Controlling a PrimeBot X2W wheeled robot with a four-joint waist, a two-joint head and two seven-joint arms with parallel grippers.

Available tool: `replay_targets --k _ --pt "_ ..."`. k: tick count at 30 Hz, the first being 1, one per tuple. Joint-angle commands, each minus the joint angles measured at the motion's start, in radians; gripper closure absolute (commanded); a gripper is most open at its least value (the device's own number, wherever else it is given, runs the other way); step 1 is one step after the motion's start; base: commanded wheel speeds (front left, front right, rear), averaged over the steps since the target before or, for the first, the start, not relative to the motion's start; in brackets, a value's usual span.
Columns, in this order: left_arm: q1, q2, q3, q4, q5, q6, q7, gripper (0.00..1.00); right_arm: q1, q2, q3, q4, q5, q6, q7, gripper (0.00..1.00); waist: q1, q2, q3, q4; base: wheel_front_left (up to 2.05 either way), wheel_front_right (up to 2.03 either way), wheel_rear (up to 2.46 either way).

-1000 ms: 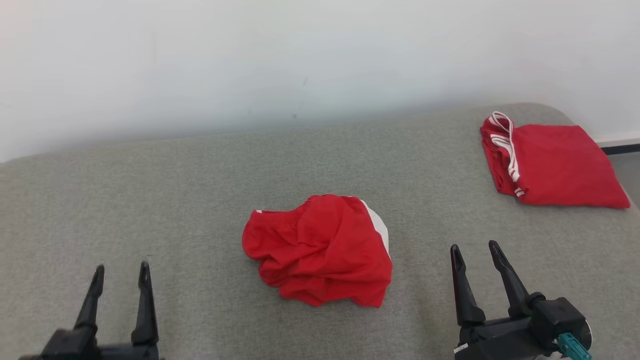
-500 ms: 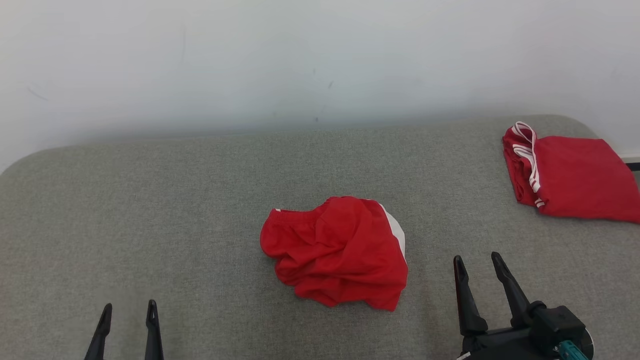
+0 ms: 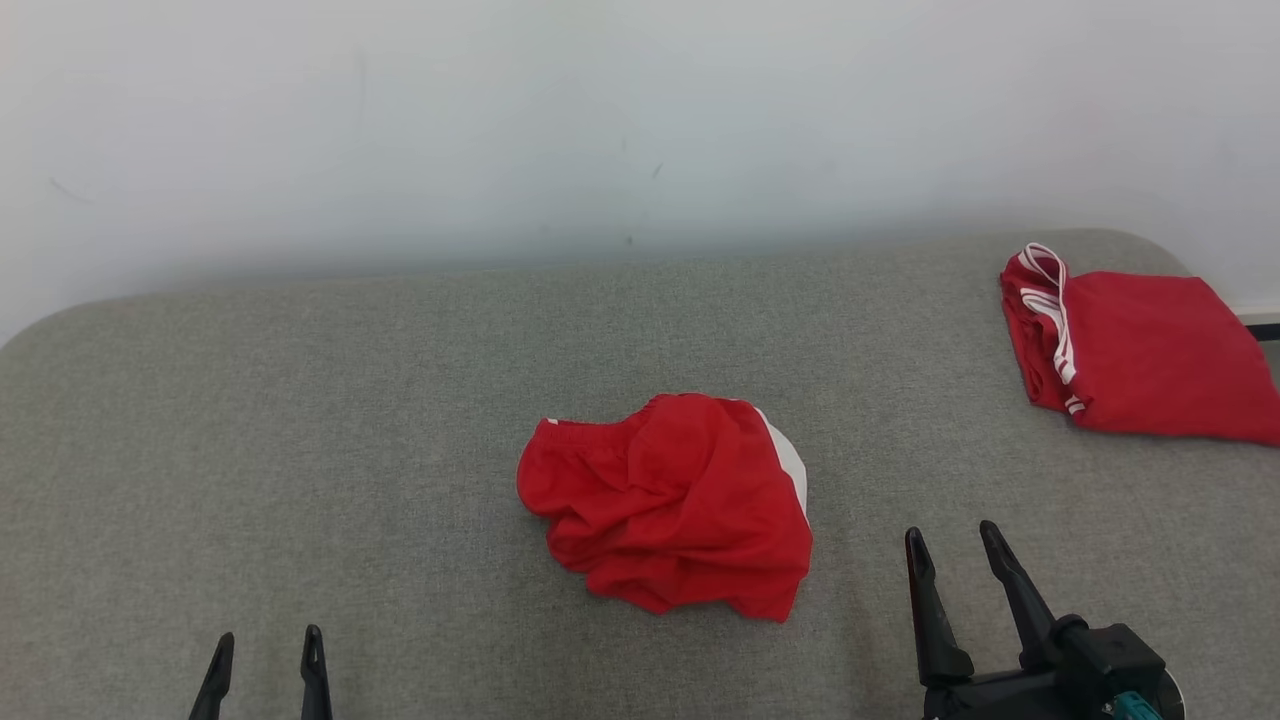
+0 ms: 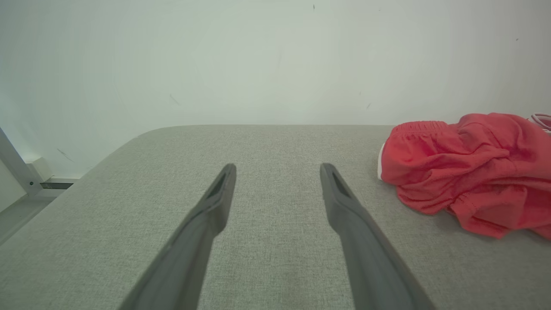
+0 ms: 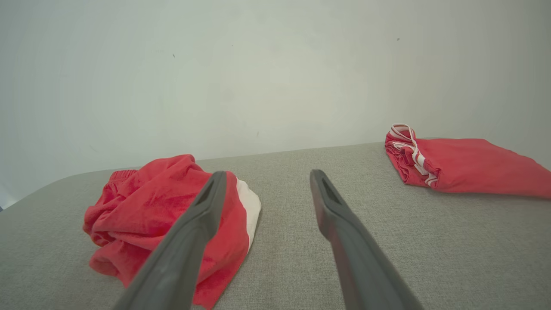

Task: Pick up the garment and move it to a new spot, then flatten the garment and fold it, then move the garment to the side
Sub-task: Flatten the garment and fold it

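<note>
Grey fabric covers the counter [image 3: 300, 400], which runs back to a plain white wall [image 3: 600, 120]. Seen from the head view, the crumpled garment [image 3: 670, 500] lies near the middle of the counter, and a folded garment [image 3: 1140, 360] sits well apart at the far right corner. The left gripper [image 3: 269, 640] and right gripper [image 3: 951, 532] hover at the near side, both spread wide and empty. The left wrist view has parted fingers [image 4: 215, 202] over bare fabric, with the crumpled garment off to their right. The right wrist view shows that gripper's fingers apart too, one crossing in front of the crumpled garment.
</note>
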Motion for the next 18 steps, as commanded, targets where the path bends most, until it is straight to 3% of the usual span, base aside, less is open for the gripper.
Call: replay_targets --k 1,18 --pt "0.008 -0.003 0.004 0.003 0.006 -0.003 -0.003 0.0 0.009 0.001 0.001 0.0 0.01 -0.003 0.0 0.0 0.0 0.0 0.0 0.0 0.0 0.0 0.0" --pt "0.011 -0.007 0.003 0.01 -0.003 0.0 -0.003 0.0 0.017 0.001 0.017 0.008 0.017 -0.003 0.0 0.0 0.0 0.0 0.007 0.003 0.0 0.0 0.0"
